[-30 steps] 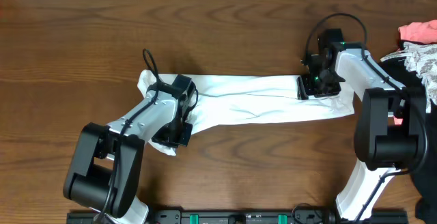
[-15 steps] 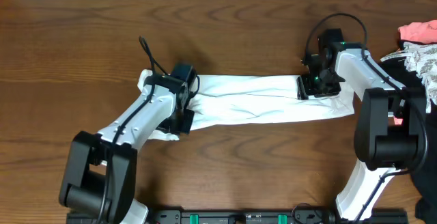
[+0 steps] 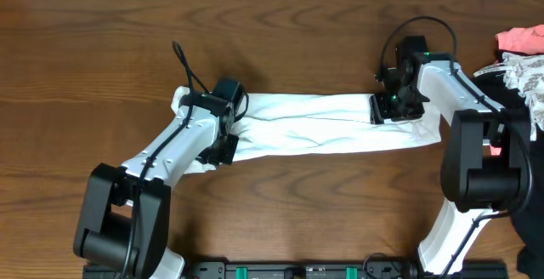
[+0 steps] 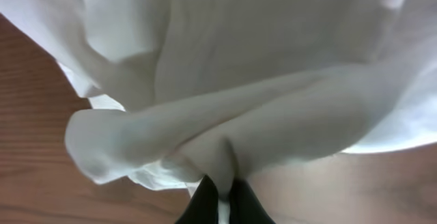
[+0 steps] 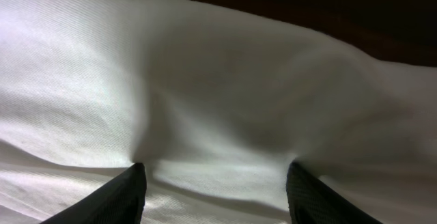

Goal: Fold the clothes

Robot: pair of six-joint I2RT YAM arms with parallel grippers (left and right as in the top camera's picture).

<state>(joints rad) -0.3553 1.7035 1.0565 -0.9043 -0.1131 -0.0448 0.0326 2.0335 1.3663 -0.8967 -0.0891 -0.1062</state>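
Observation:
The clothes [image 3: 314,126], a white T-shirt, lie folded into a long strip across the middle of the brown table [image 3: 280,32]. My left gripper [image 3: 223,147] is at the strip's left end. In the left wrist view it [image 4: 222,200] is shut on a bunched fold of the white cloth [image 4: 259,80], which hangs in folds above the fingers. My right gripper [image 3: 376,109] rests on the strip's right part. The right wrist view shows it [image 5: 218,183] open, its two dark fingertips [image 5: 130,193] wide apart and pressed onto the smooth cloth [image 5: 218,94].
A pile of other garments sits at the table's right edge, with a pink piece [image 3: 520,38] and a white lacy piece [image 3: 520,75]. The arms' base rail [image 3: 297,270] runs along the front edge. Bare wood [image 4: 27,149] shows beside the left end.
My left gripper has moved away from the front edge, carrying the pinched left end of the cloth with it. The right arm has not moved.

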